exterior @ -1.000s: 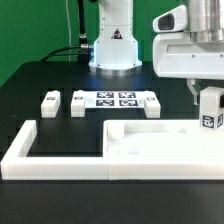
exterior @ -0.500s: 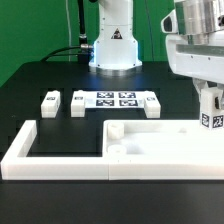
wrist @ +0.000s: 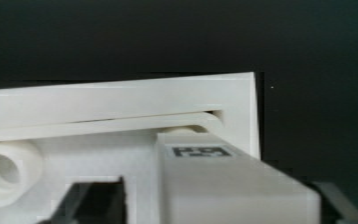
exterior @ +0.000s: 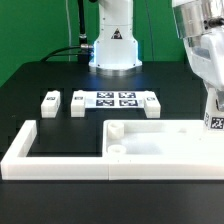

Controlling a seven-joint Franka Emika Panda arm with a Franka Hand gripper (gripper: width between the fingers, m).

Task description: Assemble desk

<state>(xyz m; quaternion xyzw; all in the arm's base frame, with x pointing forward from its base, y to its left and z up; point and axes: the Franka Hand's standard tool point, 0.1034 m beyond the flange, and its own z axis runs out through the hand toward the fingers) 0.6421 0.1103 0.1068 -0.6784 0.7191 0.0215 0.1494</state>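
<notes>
Low at the exterior view's right edge, fingers (exterior: 207, 102) about a tagged leg (exterior: 214, 122) (clamped or slack, cannot tell). Upright over the near right corner of the tabletop (exterior: 165, 142), itself lying on the near side of the black bench (exterior: 50, 75), against the border frame (exterior: 22, 140). Farther off, just left of the marker board (exterior: 115, 100), an inner leg (exterior: 79, 102) and an outer leg (exterior: 50, 101); just right of it, a third leg (exterior: 152, 104).
</notes>
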